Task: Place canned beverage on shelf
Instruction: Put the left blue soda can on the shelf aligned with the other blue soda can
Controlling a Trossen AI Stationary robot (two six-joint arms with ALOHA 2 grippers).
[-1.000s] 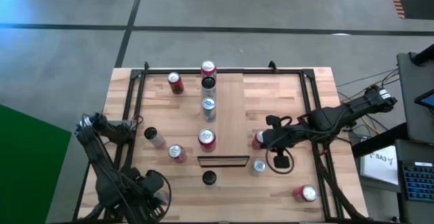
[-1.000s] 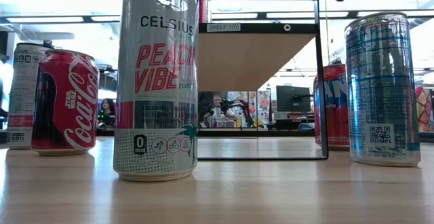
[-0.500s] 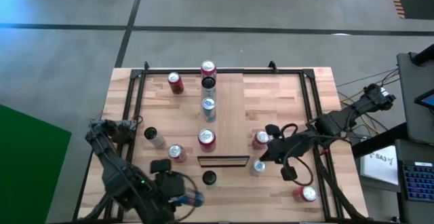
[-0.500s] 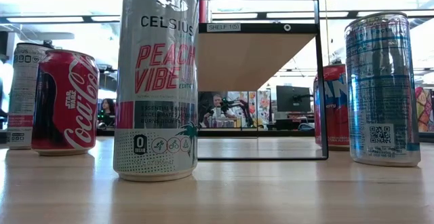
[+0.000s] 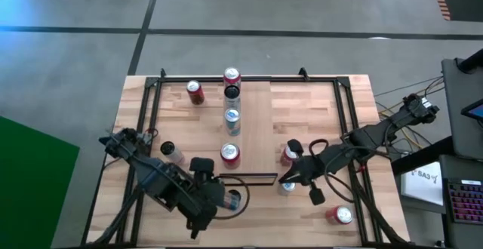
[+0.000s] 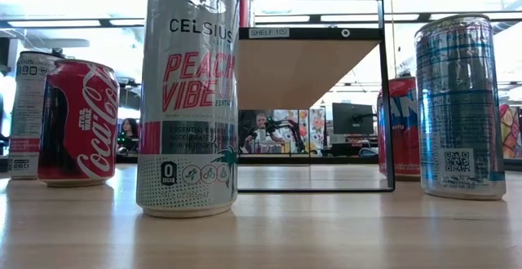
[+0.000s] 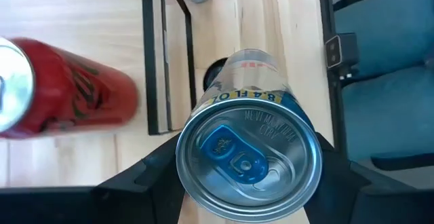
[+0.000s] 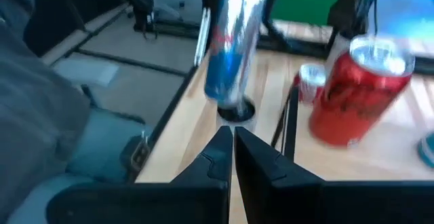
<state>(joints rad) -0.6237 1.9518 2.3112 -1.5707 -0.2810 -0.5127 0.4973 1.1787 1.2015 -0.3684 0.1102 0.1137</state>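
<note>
Left gripper [image 7: 247, 176] clamps a slim silver-blue drink can [image 7: 248, 157], held nearly upright above the table's near edge, just short of the raised light-wood shelf [image 5: 256, 139]. Right gripper [image 5: 285, 178] shut, empty, beside that end. Beyond, four cans lined up; placement still pending.

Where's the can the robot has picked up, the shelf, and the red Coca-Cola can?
held can [image 7: 247, 168]: left wrist view, on its silver top.
shelf [image 6: 306, 61]: low view, on its wooden underside.
Coca-Cola can [image 6: 79, 122]: low view, on its red side.
</note>
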